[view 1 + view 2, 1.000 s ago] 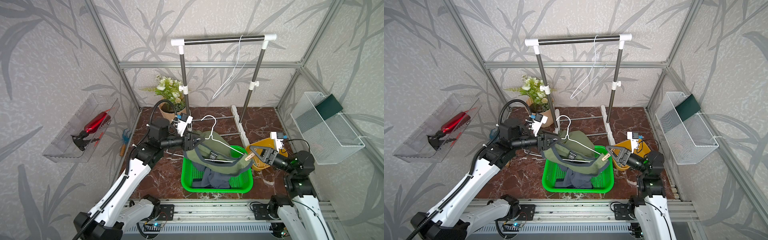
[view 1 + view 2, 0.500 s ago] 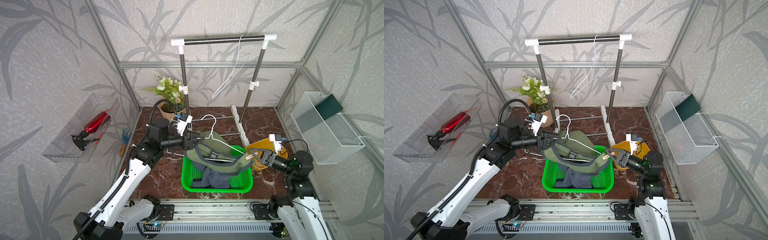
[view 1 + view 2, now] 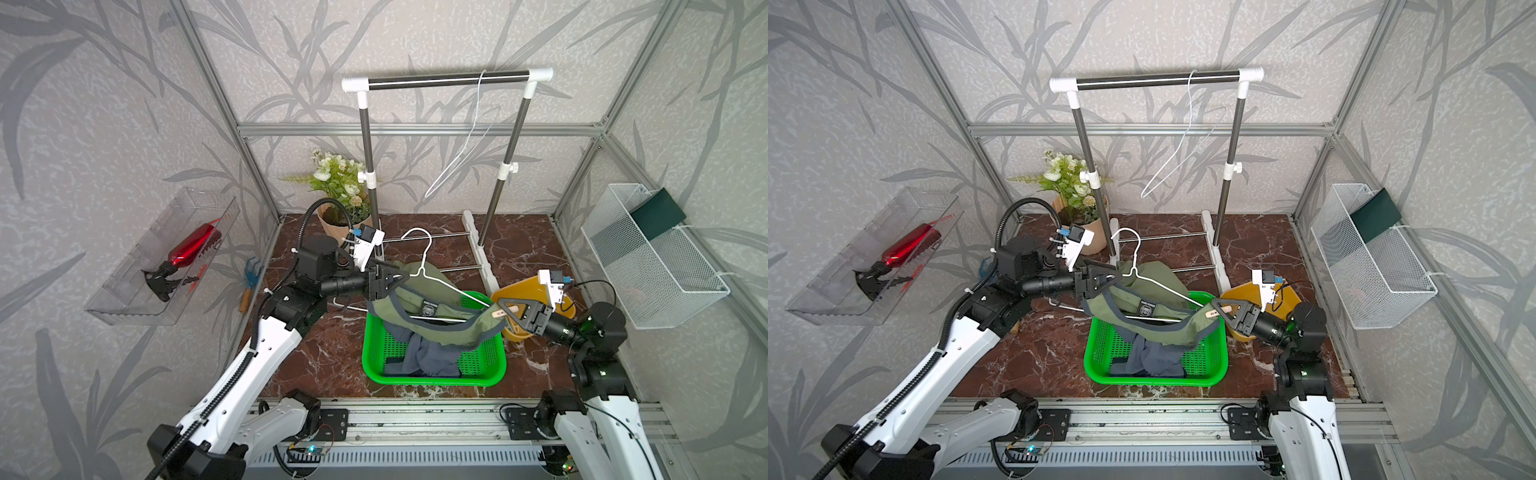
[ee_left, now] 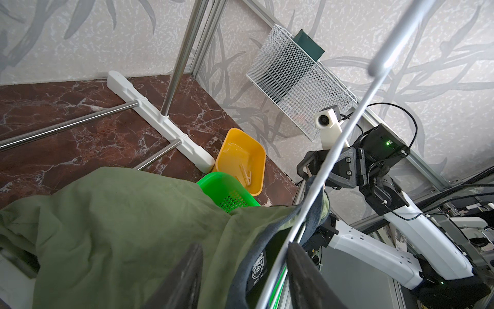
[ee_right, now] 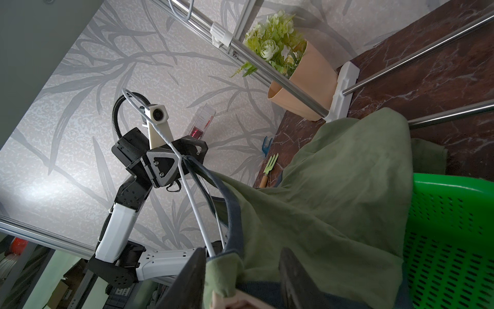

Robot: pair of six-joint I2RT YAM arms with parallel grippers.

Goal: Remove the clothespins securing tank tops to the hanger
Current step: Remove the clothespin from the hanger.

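Over the green basket, the left hand grips the hanger at its left end, tank top draped. At right, the right hand straddles a clothespin; grip unclear.

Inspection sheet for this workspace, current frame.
Surface: dark red marble tabletop, no spills seen.
Job's things: olive green tank top on white wire hanger, held over green plastic basket; pale wooden clothespin clipped at one end; dark blue tank top in basket; loose clothespins in yellow plastic tub.
Clutter: red spray bottle, potted flowers, small garden tools.
Grippers: left gripper closed on hanger; right gripper jaws around clothespin, grip unclear.
Cables: black corrugated hose, clear of hanger.
Surroundings: leaf-pattern walls, clothes rail, white mesh basket.
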